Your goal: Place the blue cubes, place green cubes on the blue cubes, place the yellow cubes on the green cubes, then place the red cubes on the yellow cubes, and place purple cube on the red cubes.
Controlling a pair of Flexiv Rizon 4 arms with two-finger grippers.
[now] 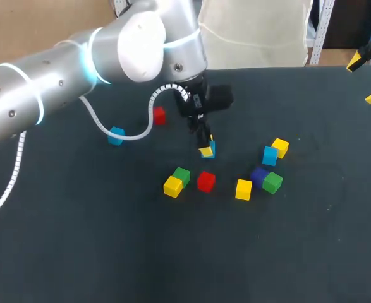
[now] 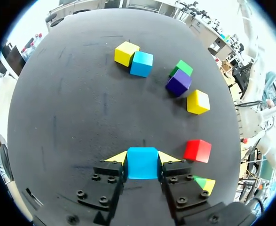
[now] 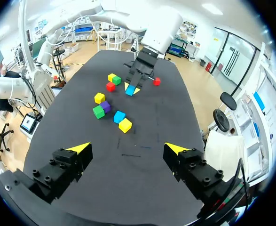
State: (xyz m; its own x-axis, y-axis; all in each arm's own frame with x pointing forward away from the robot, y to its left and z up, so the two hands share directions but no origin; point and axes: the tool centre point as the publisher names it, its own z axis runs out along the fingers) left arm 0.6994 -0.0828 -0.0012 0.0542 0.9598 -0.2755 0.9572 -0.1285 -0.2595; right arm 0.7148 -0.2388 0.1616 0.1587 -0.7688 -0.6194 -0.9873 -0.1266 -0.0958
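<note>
Left arm [image 1: 78,69], large and silver, fills the upper left of the head view and extends past the middle of the dark table [image 1: 109,252]. Its jaws are closed on the gripped blue cube [image 2: 142,164], one yellow fingertip [image 2: 118,157] pressed to each of two opposite faces. The cube sits square to the jaws, with a flat face turned up toward the wrist camera. Whether its underside touches the table cannot be told.

The rest of the cubes sit flat on the table. Just beside the gripped cube is the middle red cube [image 1: 205,182]. Next to that, the left yellow cube [image 1: 172,187] and left green cube [image 1: 182,175] touch each other; in the left wrist view a finger hides most of this pair. The single yellow cube [image 1: 243,189] stands near the purple cube [image 1: 258,174], which touches the right green cube [image 1: 273,183]. The right blue cube [image 1: 270,155] and right yellow cube [image 1: 280,147] also touch.

Well apart, on the arm's near side, lie the far red cube [image 1: 158,115] and the lone blue cube [image 1: 115,136], beside a loop of white cable [image 1: 131,129].

The right jaws hang wide open with nothing between their yellow fingertips [image 3: 81,148], well back from the cubes. In the head view only those tips show, cut off at the right edge.
</note>
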